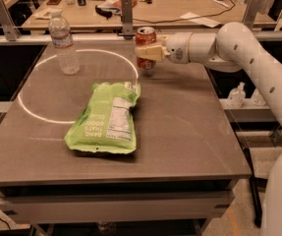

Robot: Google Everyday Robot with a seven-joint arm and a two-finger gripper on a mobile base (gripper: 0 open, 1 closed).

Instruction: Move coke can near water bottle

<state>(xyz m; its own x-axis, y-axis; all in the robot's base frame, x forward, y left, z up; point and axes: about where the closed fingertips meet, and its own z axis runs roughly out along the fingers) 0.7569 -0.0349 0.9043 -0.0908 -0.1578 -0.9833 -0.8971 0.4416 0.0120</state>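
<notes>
grey table [189, 132]; coke can [146, 36] upright, far centre, clasped across its middle by gripper [143, 52] reaching in from right; water bottle [64, 43] upright, far left, well apart from can; green snack bag [106, 119] flat, centre

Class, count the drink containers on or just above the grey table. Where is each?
2. The water bottle stands at the far left. The coke can is mid far edge, gripped by the gripper. None seems hidden.
</notes>
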